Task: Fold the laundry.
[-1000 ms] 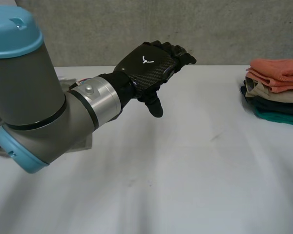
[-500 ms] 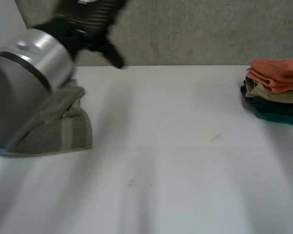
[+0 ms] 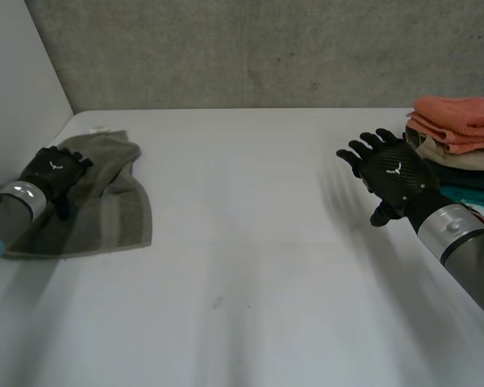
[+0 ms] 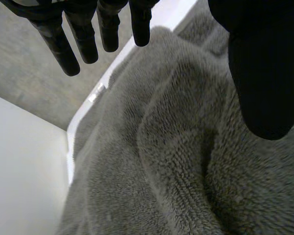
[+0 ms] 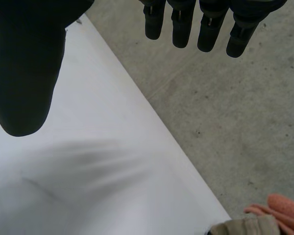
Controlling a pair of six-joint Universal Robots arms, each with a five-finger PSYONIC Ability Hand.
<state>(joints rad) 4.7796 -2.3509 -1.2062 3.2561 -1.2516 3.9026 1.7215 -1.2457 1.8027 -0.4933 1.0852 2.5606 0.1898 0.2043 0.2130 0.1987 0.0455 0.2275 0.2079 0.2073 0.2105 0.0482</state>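
Table, grey towel under left hand

The white table is viewed from above and behind in the head view, facing a grey concrete wall. A crumpled grey-green terry towel is at the frame's left and a stack of folded cloths, salmon on top, at upper right. The left wrist view is taken close above that towel, along the black left hand. The right wrist view is aimed along the black right hand across the table's edge at the wall. The salmon cloth there is probably the stack's top.
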